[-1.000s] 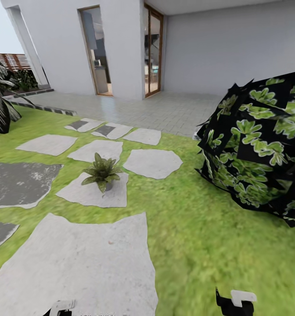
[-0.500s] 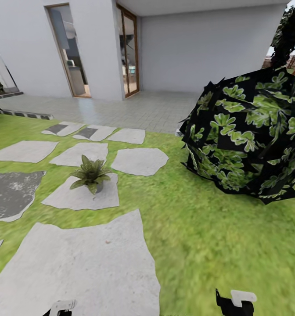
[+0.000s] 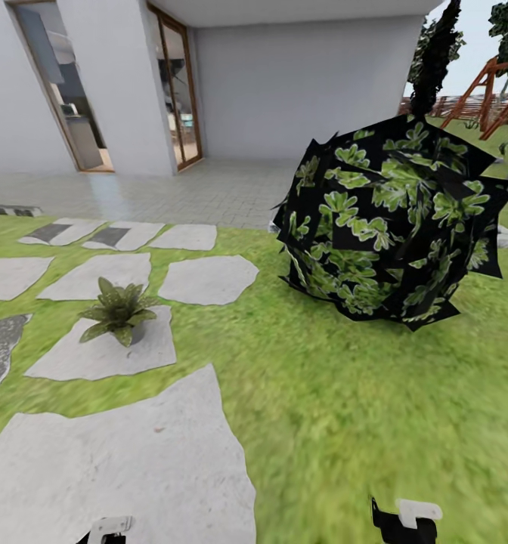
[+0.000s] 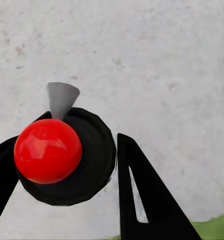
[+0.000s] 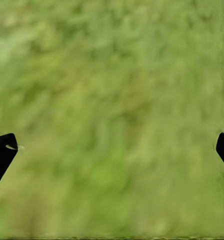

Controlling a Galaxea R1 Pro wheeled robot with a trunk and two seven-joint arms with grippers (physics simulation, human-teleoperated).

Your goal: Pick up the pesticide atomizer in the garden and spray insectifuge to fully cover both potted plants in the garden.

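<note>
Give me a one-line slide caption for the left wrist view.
Left gripper shut on the pesticide atomizer, its red spot and grey nozzle facing the camera, above a grey stone slab.

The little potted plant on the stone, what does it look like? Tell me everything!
The potted plant is a small low rosette of pointed green leaves that spread outward, some drooping over the sides. A tiny grey pot peeks out underneath. It stands upright on a pale grey stone slab set in the green lawn. In the head view, nothing else touches it, and it looks a bit blurry.
</note>
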